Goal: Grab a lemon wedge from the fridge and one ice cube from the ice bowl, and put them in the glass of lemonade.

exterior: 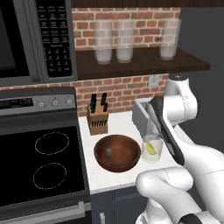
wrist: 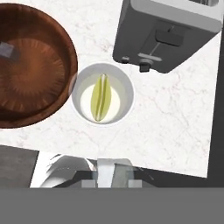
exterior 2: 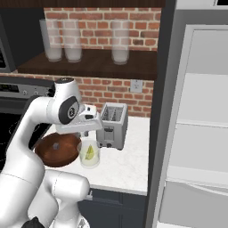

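Gripper shut above glass of lemonade

Wood, glass, stone and metal on a kitchen bench

The ice bowl is dark reddish-brown wood with fine turned rings and a soft sheen; the ice cube in it looks pale and translucent. The glass of lemonade is clear and smooth, its liquid milky yellow, the lemon wedge matt yellow-green. The bench is white marble-like stone with faint veins. The toaster has brushed grey metal sides. The knife block is light wood, the wall rough red brick, the tall glasses frosted.
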